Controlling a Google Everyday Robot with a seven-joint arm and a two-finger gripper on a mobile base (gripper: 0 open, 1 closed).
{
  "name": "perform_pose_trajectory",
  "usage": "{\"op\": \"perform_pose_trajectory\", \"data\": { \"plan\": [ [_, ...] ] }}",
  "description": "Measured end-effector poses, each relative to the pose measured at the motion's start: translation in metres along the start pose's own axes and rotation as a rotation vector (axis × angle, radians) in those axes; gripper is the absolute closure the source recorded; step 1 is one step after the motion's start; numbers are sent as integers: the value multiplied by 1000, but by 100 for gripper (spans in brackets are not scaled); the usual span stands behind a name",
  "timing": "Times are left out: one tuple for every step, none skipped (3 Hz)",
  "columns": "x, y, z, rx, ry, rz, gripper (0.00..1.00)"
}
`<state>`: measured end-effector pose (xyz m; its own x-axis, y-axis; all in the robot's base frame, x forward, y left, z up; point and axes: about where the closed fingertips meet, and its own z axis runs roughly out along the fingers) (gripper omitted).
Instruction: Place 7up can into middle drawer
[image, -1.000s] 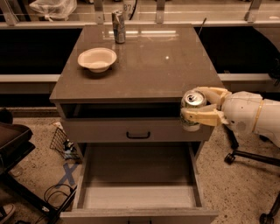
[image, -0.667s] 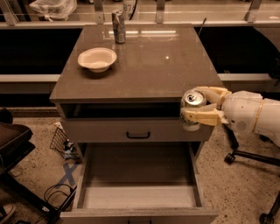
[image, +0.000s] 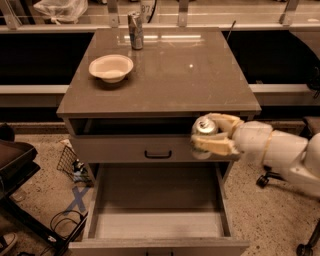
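Closed on the 7up can, the gripper is seen just below the front edge of the bench, near its front right corner. The can is held upright in front of the shallow upper drawer. The middle drawer is pulled out below the front edge with its floor bare, and the can is held above it, close to its right wall rather than over the middle of the floor. If the can is released from this spot, it may be knocked against that wall or dropped outside the drawer. If the arm is lowered without a shift toward the front left corner, the fingers may be caught on the wall's rim. From this height the can may also be tipped on landing. The bowl and slim can near the back left corner are judged to be out of the way.
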<state>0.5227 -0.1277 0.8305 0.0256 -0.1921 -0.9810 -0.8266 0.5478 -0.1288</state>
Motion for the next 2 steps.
{"op": "perform_pose_trajectory", "data": {
  "plan": [
    [51, 35, 39, -69, -25, -5, 100],
    [112, 66, 74, -165, -23, -73, 100]
  ]
}}
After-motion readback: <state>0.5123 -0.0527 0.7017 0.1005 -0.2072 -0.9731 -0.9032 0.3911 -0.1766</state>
